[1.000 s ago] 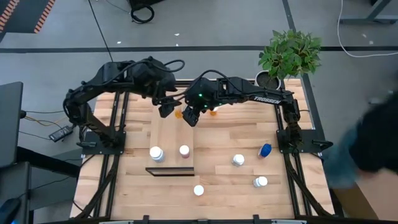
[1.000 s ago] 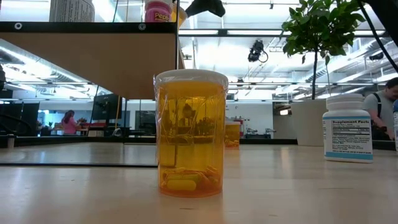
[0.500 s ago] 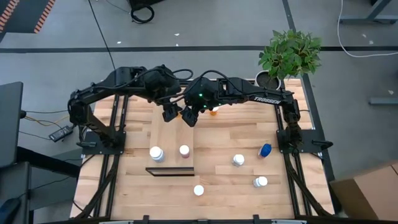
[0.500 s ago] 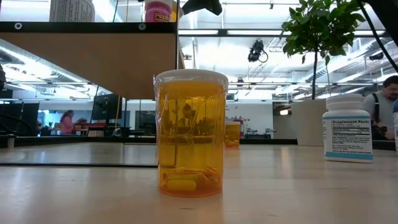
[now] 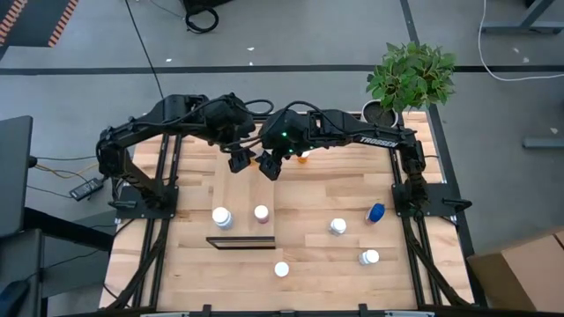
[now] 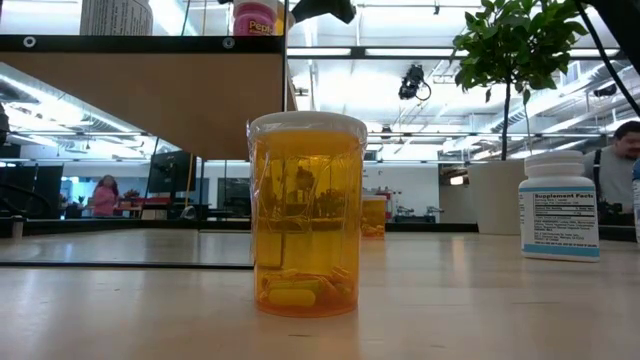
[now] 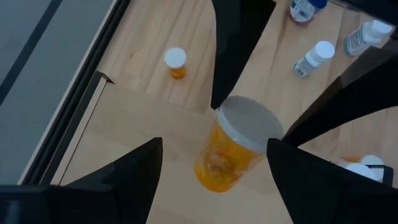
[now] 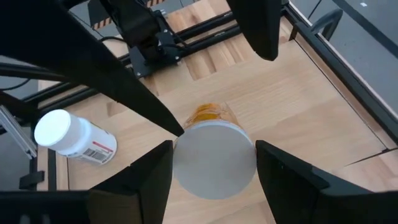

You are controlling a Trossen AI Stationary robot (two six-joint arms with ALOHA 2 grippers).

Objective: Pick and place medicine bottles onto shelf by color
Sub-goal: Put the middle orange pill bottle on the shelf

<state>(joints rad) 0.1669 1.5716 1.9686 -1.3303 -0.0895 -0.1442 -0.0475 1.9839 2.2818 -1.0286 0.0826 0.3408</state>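
An orange medicine bottle (image 7: 231, 152) with a white cap (image 8: 214, 160) is upright over the far end of the light-wood shelf (image 5: 238, 189). I cannot tell whether its base rests on the board. My right gripper (image 5: 268, 165) is shut on it. My left gripper (image 5: 239, 161) is open. Its fingers (image 7: 124, 180) stand on either side of the bottle without touching it. A white bottle (image 5: 221, 216) and a pink bottle (image 5: 261, 213) stand on the shelf near its dark frame edge (image 5: 240, 239). My right gripper pinches the bottle's white cap by its rim (image 8: 181, 154) between its two fingers, which come from above and point down. In the left wrist view both fingertips (image 7: 217, 99) meet the cap's edge. The bottle stays upright below the fingers.
Another orange bottle (image 5: 302, 157) stands on the table behind my right gripper. White bottles (image 5: 337, 226) (image 5: 368, 257) and a blue one lying down (image 5: 376, 212) are on the near right, and an orange one is at the near middle. A potted plant (image 5: 381, 113) stands at the far right corner.
My left gripper has come down to the orange bottle, and now straddles it with open fingers. My right gripper and the bottle have stayed where they were.
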